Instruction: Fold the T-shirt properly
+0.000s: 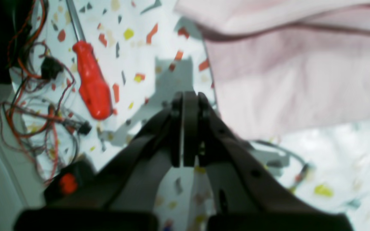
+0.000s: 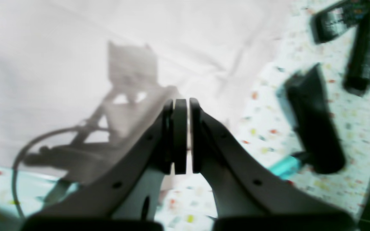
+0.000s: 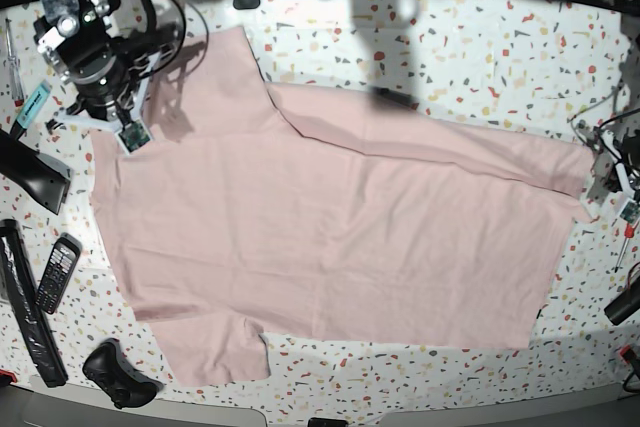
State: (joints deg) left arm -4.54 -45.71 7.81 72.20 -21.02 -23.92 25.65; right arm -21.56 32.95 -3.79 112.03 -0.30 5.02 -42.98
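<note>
Base view: table [image 3: 450, 37], shirt [image 3: 330, 237] spread flat mid-table, partly folded toward 12. Right fingers [image 2: 181, 138] closed empty over 10 o'clock edge; left fingers [image 1: 185, 128] closed empty off 3 o'clock hem. Better: open first, pinch both corners evenly. Screwdriver [image 1: 92, 80] nearby.

Both wrist views are blurred, so the dark objects [image 2: 313, 122] beside the T-shirt [image 3: 330, 237] cannot be identified, the shirt runs off those frames' edges, and the left gripper [image 3: 625, 192] at its far hem is cut off.
</note>
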